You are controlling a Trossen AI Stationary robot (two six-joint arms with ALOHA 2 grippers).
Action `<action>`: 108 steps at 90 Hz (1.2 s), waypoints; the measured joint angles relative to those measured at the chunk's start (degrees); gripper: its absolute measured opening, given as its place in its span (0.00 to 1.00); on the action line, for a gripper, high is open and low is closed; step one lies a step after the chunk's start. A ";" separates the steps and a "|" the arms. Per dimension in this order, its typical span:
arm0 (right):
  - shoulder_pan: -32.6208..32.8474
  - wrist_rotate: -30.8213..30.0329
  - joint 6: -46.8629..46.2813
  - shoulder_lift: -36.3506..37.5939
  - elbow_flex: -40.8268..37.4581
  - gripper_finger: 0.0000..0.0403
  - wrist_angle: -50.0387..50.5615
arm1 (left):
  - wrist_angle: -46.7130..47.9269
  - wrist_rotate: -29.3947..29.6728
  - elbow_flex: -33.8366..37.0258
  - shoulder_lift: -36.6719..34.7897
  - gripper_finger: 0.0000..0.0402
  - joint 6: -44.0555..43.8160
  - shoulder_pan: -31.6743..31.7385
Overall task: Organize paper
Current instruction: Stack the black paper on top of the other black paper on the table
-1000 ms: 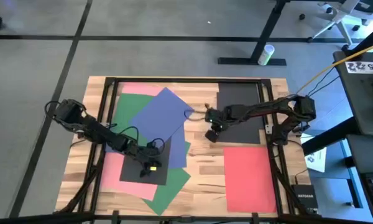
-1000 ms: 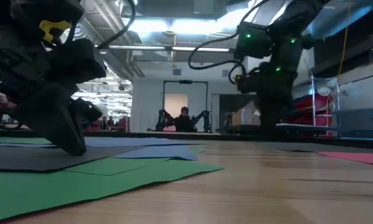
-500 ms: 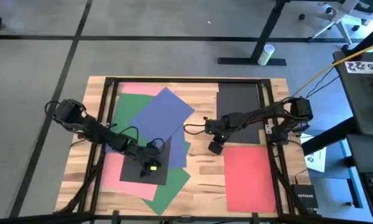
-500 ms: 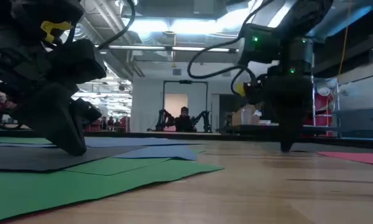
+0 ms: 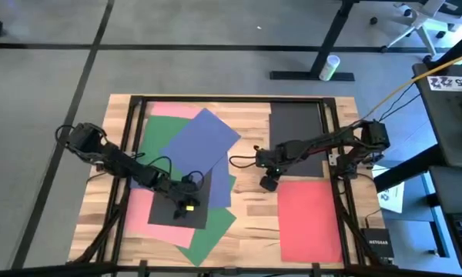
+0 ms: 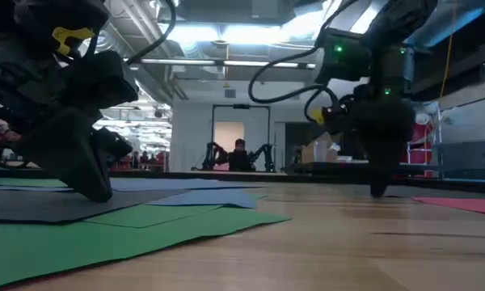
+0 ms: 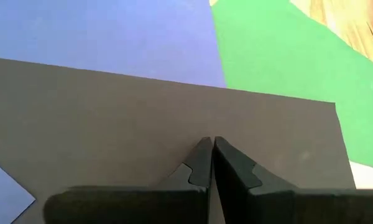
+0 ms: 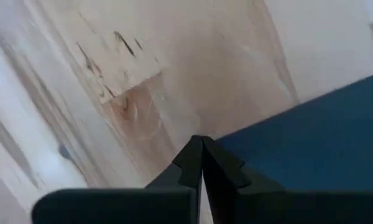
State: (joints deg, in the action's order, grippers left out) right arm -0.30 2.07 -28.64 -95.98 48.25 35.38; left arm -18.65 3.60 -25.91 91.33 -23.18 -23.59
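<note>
A black box (image 5: 375, 245) on the table at its right front corner carries white lettering that looks like "NETGEAR", though it is too small to be sure. A white sheet (image 5: 456, 81) at the right edge bears large dark characters, seen upside down and cut off by the frame; they cannot be made out. Nothing else is legible.
</note>
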 joint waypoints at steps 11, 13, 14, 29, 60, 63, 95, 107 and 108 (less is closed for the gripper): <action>0.02 -1.66 -0.08 0.00 -0.04 0.00 0.51 | 0.00 0.00 0.00 0.00 0.00 0.00 0.00; 0.02 -1.93 -0.08 0.00 -0.06 0.00 0.58 | 0.00 0.00 0.00 0.00 0.00 0.00 0.00; 0.02 -2.02 -0.08 0.00 -0.07 0.00 0.62 | 0.00 0.00 0.00 0.00 0.00 0.00 0.00; 0.02 -3.84 -0.07 0.02 -0.07 0.00 1.50 | 0.00 0.00 0.00 0.00 0.00 -0.02 0.00; -0.03 -9.31 -1.40 0.00 -0.07 0.00 5.84 | 0.00 0.00 0.00 0.00 0.00 -0.04 0.00; -0.04 -9.51 -1.43 0.00 -0.09 0.00 5.90 | 0.00 0.00 0.00 0.00 0.00 -0.04 0.00; 2.50 -11.12 -2.66 -0.28 3.34 0.00 7.09 | 0.00 -0.01 0.02 0.00 0.00 -0.04 0.00; 2.01 -17.14 -6.64 -0.28 3.41 0.00 7.97 | 0.00 0.00 0.02 0.00 0.00 -0.25 0.00; 1.98 -17.58 -7.09 -0.28 3.41 0.00 7.96 | 0.00 -0.02 0.02 0.00 0.00 -0.29 0.00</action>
State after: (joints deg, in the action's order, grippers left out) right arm 1.68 -15.51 -35.73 -96.27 51.66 43.34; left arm -18.65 3.58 -25.89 91.33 -23.47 -23.59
